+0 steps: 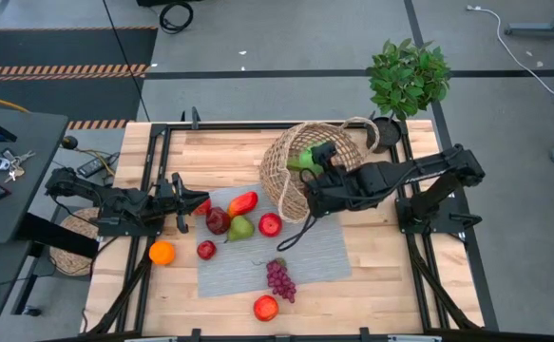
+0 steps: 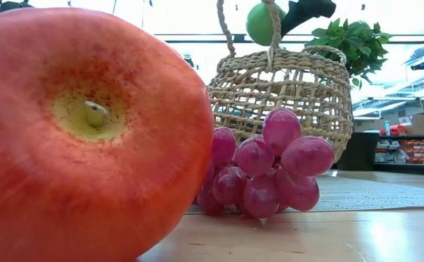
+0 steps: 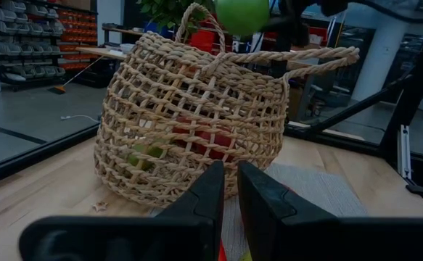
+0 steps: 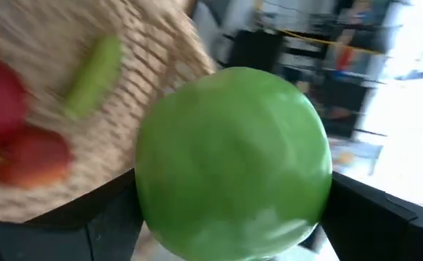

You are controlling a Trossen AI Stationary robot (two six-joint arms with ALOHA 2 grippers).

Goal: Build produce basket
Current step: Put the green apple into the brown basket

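Observation:
The wicker basket (image 1: 300, 171) stands on its base at the far edge of a grey mat (image 1: 315, 252); red fruit and a green pod (image 4: 95, 69) lie inside it. My right gripper (image 1: 313, 158) is above the basket's rim, shut on a round green fruit (image 4: 233, 159), which also shows in the low view (image 2: 262, 22). Produce lies on the mat: a red pepper (image 1: 243, 202), a dark apple (image 1: 218, 220), a green pear (image 1: 241, 229), a red apple (image 1: 270, 224) and grapes (image 1: 279, 278). An orange (image 1: 162, 252) rests on the wood. My left gripper (image 1: 186, 203) waits slightly open at the mat's left. My right gripper pinches the green fruit between its two fingers (image 4: 109, 217), one on each of its opposite sides (image 4: 149, 181). The fingers come from the table's right, slanting down. The fruit is lifted clear, above the basket's opening and near its loop handle (image 2: 270, 33).
A red-orange apple (image 1: 265, 307) lies near the table's front edge and fills the low view's left. A small red fruit (image 1: 206, 249) sits on the mat's left. A potted plant (image 1: 407, 81) stands at the far right, just behind the basket.

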